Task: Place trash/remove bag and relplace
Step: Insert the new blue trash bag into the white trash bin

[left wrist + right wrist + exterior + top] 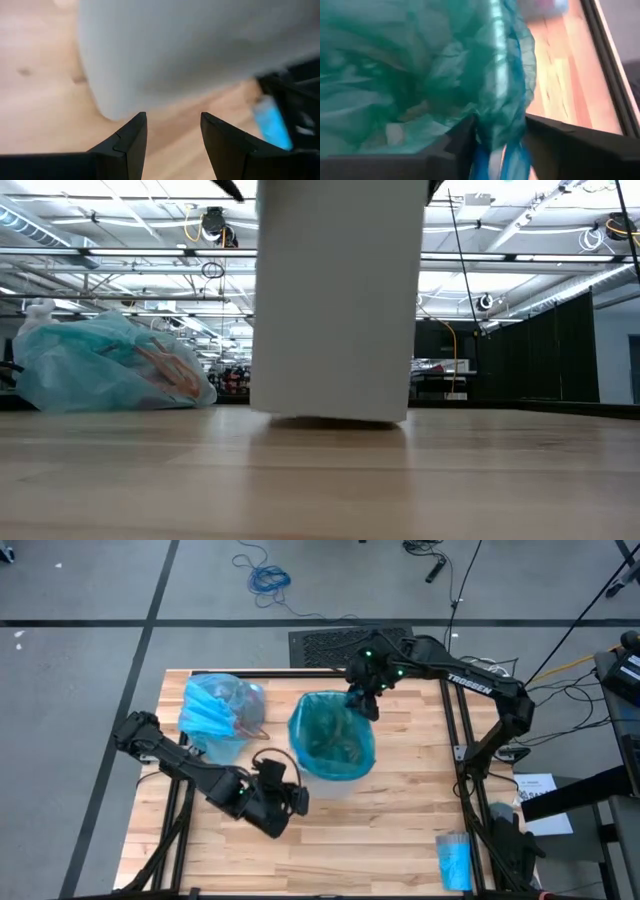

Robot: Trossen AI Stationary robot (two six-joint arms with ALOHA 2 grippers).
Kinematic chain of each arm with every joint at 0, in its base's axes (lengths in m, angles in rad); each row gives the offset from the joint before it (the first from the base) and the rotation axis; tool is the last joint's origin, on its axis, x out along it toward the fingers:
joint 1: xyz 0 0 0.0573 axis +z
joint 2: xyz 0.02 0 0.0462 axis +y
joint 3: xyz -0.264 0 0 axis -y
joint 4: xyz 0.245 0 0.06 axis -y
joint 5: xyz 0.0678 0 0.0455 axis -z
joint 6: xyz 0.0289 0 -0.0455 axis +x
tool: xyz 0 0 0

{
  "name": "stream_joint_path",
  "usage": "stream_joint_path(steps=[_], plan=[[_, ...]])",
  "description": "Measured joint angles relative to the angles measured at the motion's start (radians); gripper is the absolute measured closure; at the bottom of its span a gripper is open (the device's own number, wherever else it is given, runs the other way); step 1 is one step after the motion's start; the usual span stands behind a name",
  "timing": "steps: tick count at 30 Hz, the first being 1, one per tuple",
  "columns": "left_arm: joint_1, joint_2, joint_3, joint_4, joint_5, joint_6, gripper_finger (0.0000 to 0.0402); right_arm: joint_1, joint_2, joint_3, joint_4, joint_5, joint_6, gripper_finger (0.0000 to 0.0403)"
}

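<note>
With the filled light-blue bag already lying just beside the white bin, the right gripper seems to pinch the teal liner onto the bin's rim, while the left gripper moves near the bin, jaws parted and empty.

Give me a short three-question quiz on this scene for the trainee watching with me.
1. True or false: the left gripper is open and empty beside the white bin.
2. The right gripper pinches: A) the teal plastic liner's rim, B) the small blue roll.
3. Where does the filled light-blue plastic bag lie?

Key: 1 true; 2 A; 3 on the wooden table, left of the bin.
</note>
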Motion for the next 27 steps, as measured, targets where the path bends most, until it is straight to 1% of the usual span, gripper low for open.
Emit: stream_joint_path(steps=[2,4,5,6,9,13,15,20,22,25,27], plan=[[0.034,0.000,0.000,-0.032,-0.001,0.025,0.0222,0.000,-0.003,-0.002,-0.010,0.026,0.010,0.0310],[0.073,0.000,0.000,-0.054,-0.003,0.057,0.0222,0.000,-0.021,-0.002,-0.018,0.049,0.010,0.0366],[0.095,0.000,0.000,-0.059,-0.003,0.078,0.0222,0.000,-0.032,-0.002,-0.025,0.058,0.011,0.0384],[0.116,0.000,0.000,-0.059,-0.003,0.104,0.0222,0.000,-0.041,-0.002,-0.035,0.080,0.020,0.0390],[0.180,-0.002,0.000,-0.040,0.004,0.196,0.0222,0.000,-0.053,-0.002,-0.079,0.184,0.070,0.0395],[0.251,-0.013,0.000,0.051,0.107,0.359,0.0222,0.000,-0.063,-0.001,-0.133,0.234,0.131,0.0399],[0.266,-0.025,0.000,0.088,0.157,0.417,0.0222,0.000,-0.063,-0.001,-0.136,0.237,0.142,0.0400],[0.246,-0.073,0.000,0.055,0.176,0.436,0.0222,0.001,-0.064,-0.001,-0.104,0.244,0.178,0.0399],[0.229,-0.102,0.000,0.047,0.177,0.433,0.0222,0.000,-0.074,-0.002,-0.087,0.242,0.168,0.0391],[0.198,-0.150,0.000,0.055,0.179,0.490,0.0222,-0.002,-0.095,-0.002,-0.088,0.208,0.150,0.0371],[0.177,-0.185,0.000,0.078,0.179,0.561,0.0222,-0.002,-0.097,-0.002,-0.098,0.186,0.130,0.0358]])
